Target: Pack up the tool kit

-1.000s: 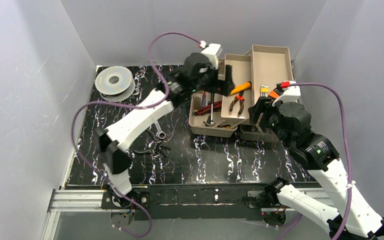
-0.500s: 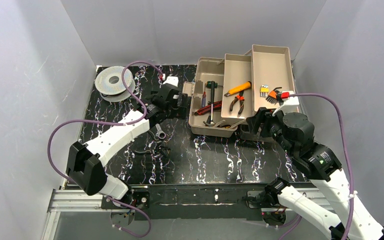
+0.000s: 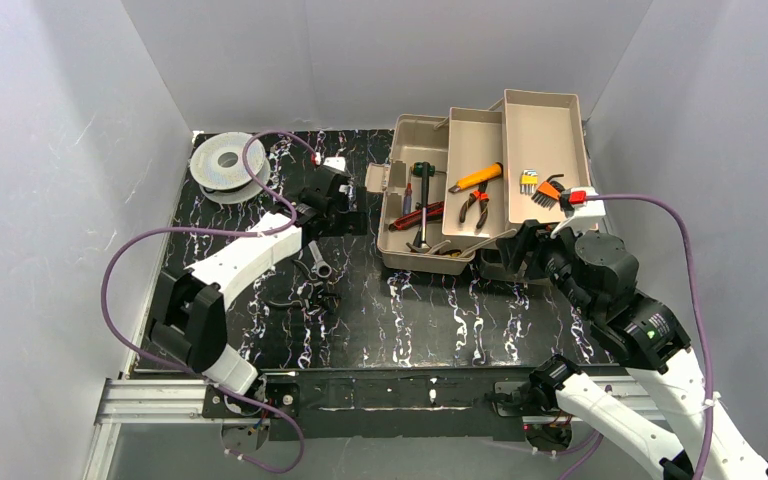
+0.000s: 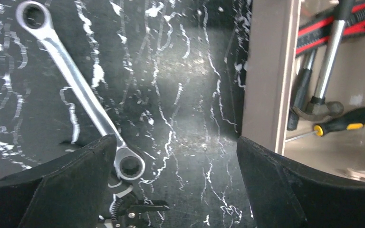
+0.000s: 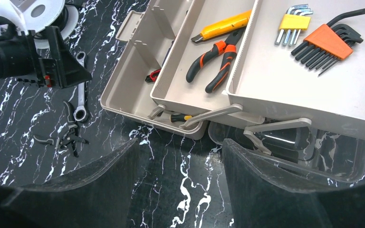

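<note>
tool kit (image 3: 400,258): lies open between your two grippers with its trays (image 5: 285,80) fanned out; a hammer (image 4: 321,107), screwdriver (image 4: 347,121), pliers (image 5: 214,59), knife (image 5: 223,23) and hex keys (image 5: 325,45) are inside.
left gripper (image 4: 176,161): fingers spread as wide as they go, holding nothing, low over the table (image 3: 410,320) just off the kit's left wall.
right gripper (image 5: 178,156): fingers well apart, holding nothing, hovering over the kit's near edge.
loose tools: a wrench (image 4: 81,92) lies flat just left of the kit, with small black cutters (image 5: 62,137) beside it; a wire spool (image 3: 227,163) sits well left of the kit.
step in hand: I judge you are lining up to pick up the wrench.
next move: take the left gripper a little farther from the kit's wall, straddle the wrench's shank, go right down to the table, then close. It is thin and flat, so a high grip will likely slip.
</note>
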### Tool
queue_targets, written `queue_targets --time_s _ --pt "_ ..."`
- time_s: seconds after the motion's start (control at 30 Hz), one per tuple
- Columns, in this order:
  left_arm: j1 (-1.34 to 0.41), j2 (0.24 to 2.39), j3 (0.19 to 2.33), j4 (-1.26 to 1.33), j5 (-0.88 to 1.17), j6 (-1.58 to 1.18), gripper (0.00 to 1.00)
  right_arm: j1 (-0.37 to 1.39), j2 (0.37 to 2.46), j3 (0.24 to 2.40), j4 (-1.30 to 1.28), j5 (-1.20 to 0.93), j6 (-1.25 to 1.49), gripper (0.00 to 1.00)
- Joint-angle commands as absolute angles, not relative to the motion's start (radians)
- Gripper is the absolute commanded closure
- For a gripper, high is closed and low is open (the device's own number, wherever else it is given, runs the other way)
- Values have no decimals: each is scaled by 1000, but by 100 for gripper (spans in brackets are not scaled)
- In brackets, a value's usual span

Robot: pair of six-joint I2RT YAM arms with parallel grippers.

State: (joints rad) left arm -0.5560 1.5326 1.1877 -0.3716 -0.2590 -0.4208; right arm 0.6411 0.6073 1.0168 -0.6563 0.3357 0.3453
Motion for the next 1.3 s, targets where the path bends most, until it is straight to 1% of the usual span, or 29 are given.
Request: queue_targets --time_s 0.0,0.17,0.33,0.57,0.67,0.9,0.97,1.03,1.1,1.13,1.17,1.27 --pt "-555 1538 1189 -298 -95 -410 2 640 600 1006 -623 350 327 28" --pt "-555 1550 1189 -210 52 -417 2 640 593 997 -623 347 329 29" --pt "-555 1590 1209 -191 120 -423 2 640 592 990 -625 342 333 29" --pt "-561 1688 1247 -252 95 -415 2 640 592 983 -624 334 341 29" --pt "-567 1707 1237 -255 55 -411 7 639 592 975 -620 343 341 29" --pt "-566 1710 1195 -256 -89 -454 37 639 622 975 -603 367 335 29" --pt "-566 1693 1177 -262 -135 -462 52 640 636 979 -598 370 333 30" --pt "-566 1665 1149 -254 -169 -473 74 640 646 979 -589 370 332 30" --pt "-566 1630 1114 -241 -199 -487 91 640 656 975 -576 368 331 30" --pt "-566 1611 1097 -235 -213 -497 97 640 660 973 -570 365 331 30" --pt "-565 1593 1077 -231 -227 -510 100 640 665 971 -565 365 331 30" --pt "-563 1534 1022 -224 -270 -543 100 640 683 975 -557 363 333 30"
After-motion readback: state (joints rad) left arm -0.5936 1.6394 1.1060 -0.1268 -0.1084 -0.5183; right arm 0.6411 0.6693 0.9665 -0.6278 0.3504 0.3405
